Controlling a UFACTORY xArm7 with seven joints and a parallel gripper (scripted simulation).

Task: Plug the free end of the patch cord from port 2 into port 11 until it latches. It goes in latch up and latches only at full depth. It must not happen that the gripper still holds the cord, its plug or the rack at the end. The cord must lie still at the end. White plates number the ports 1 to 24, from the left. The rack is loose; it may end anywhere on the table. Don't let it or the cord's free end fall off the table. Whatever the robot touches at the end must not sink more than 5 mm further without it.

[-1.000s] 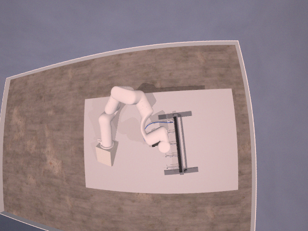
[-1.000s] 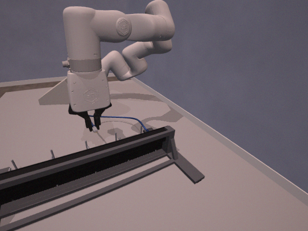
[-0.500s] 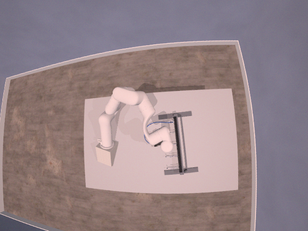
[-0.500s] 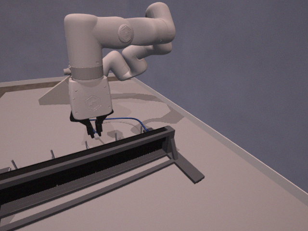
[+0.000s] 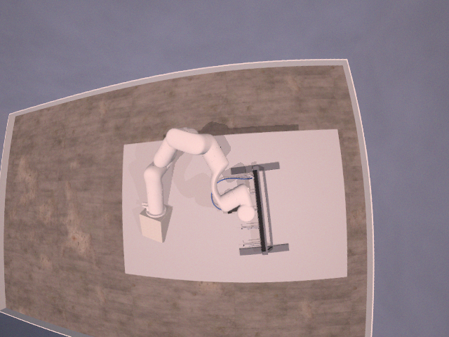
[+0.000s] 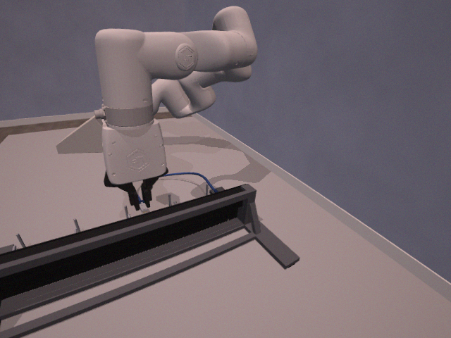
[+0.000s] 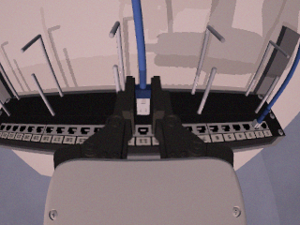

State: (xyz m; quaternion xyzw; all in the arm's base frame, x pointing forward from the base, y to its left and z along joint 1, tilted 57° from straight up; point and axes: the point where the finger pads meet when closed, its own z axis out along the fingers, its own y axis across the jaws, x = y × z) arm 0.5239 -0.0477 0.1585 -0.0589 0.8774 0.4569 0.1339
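My gripper [image 6: 142, 205] [image 7: 142, 88] is shut on the clear plug at the cord's free end. The plug [image 6: 144, 210] [image 7: 142, 107] sticks out beyond the fingertips toward the rack [image 5: 259, 213] [image 6: 145, 224] [image 7: 180, 104]. In the wrist view it is outside port 11 [image 7: 142, 130], roughly in line with it, with a visible gap between. The latch is too small to make out. The blue cord [image 5: 231, 177] [image 6: 189, 173] [image 7: 139, 37] loops behind the gripper to its other plug [image 7: 257, 124], seated in port 2 near the rack's right end in the wrist view.
Grey cable-guide posts [image 7: 202, 61] [image 7: 117, 52] [image 6: 76, 225] stand out along the rack's front, on both sides of the gripper. The rack's feet [image 5: 266, 167] [image 5: 277, 247] lie across its ends. The pale mat [image 5: 311, 203] lies under the rack and arm, on the wooden table [image 5: 231, 308].
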